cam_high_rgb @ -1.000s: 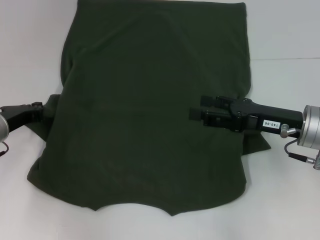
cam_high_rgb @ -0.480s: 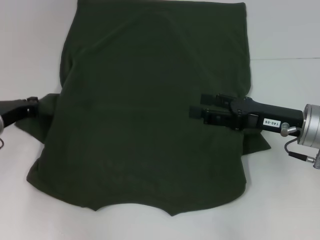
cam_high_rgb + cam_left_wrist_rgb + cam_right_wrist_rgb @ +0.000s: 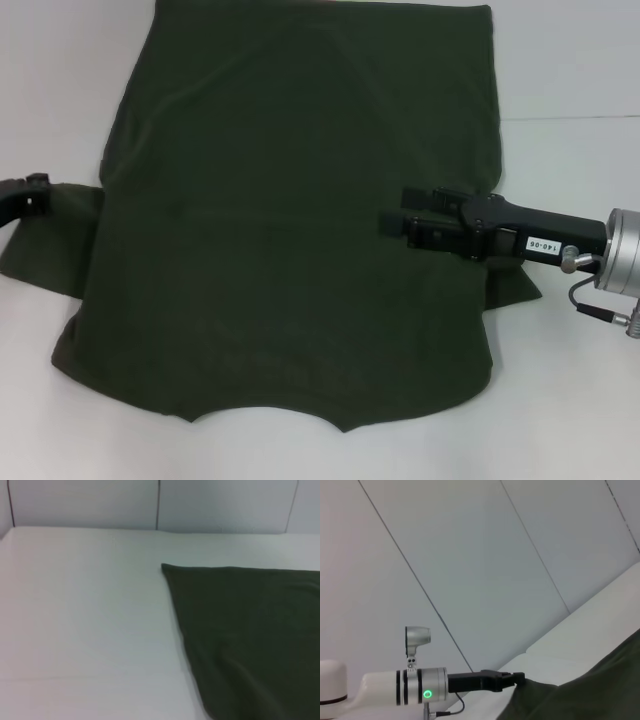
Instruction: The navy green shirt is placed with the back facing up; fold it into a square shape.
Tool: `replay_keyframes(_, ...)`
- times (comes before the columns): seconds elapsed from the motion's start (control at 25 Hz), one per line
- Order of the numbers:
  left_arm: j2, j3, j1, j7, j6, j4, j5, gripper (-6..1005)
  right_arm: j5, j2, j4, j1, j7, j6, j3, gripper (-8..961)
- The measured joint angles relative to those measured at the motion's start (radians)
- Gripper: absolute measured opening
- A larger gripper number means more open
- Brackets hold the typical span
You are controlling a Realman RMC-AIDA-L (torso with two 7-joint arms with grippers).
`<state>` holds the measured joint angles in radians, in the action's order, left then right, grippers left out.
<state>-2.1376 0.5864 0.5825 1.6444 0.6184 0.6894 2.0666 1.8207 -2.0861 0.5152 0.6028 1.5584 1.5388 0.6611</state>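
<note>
The large dark olive-green soft fabric shirt (image 3: 290, 220) is spread plain side up on the white table (image 3: 580, 60), its long axis running away from the robot, the notched edge nearest the body. The black left gripper (image 3: 28, 192) is seen at the outer end of the shirt's left sleeve, at the very edge of the head view, and is pinched shut on that sleeve; in the right wrist view the same gripper (image 3: 517, 678) is shown closed on a raised corner of the dark cloth. From this gripper the body of the shirt lies inward, toward the centre of the table, so any fold of the sleeve would presumably have to be carried that way, across the shirt's long axis.

The black right gripper (image 3: 392, 228) is held level over the right half of the shirt, pointing inward, with cloth beneath and ahead of it; its fingers are apart. The right sleeve is glimpsed behind its wrist.

The left arm is judged the nearer one for the sleeve step in hand.

A small white label on the right arm reads "140-06". No lettering is visible on the shirt.
</note>
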Motion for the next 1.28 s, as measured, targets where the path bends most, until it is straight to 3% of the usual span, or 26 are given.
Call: replay_keyframes(1.28, 0.027, 0.004, 0.021, -0.034, -0.109, 0.056, 0.032, 2, 0.0, 0.0, -0.024, 0.003, 0.004, -0.019, 0.0, 847)
